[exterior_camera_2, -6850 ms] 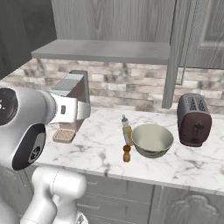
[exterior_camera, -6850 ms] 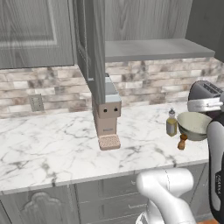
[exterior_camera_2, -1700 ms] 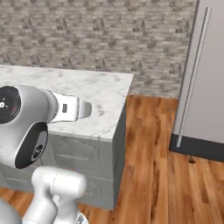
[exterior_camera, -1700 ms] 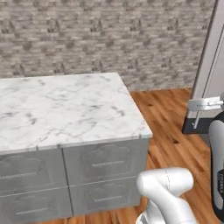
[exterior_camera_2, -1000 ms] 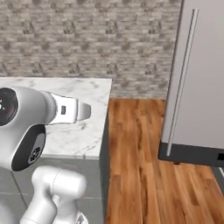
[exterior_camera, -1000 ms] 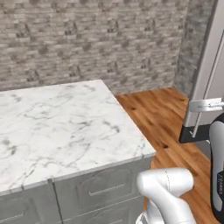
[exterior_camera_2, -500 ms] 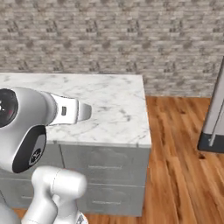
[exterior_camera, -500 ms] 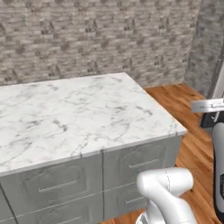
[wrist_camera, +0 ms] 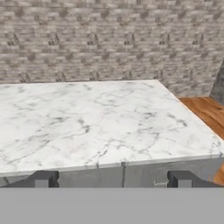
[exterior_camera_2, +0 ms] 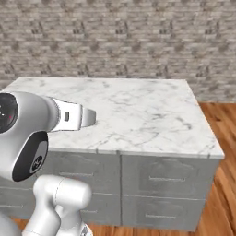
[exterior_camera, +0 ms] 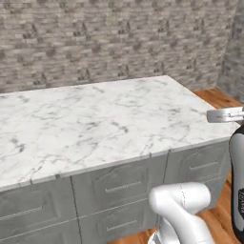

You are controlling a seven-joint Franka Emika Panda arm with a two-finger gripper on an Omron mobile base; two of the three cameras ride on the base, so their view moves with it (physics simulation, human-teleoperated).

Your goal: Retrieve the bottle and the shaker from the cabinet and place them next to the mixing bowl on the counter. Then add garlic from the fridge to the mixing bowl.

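In the hand view my gripper [wrist_camera: 113, 179] is open, its two dark fingertips [wrist_camera: 43, 178] standing wide apart with nothing between them. It points level across a bare white marble counter [wrist_camera: 96, 118] toward a brick wall. The bottle, the shaker, the mixing bowl, the cabinet and the garlic are out of view. A dark grey upright edge [wrist_camera: 218, 87] stands at the far right of the hand view; I cannot tell whether it is the fridge.
The marble counter [exterior_camera: 95, 128] tops a block of grey drawers [exterior_camera_2: 161, 184] and ends in a corner on the right. Wooden floor [exterior_camera_2: 226, 138] lies beyond that end. A grey-brown brick wall [exterior_camera: 109, 43] closes the back.
The whole picture has shifted, so the base has moved. The tall grey fridge door has slid out of both base views on the right, and the counter now lies squarely ahead.
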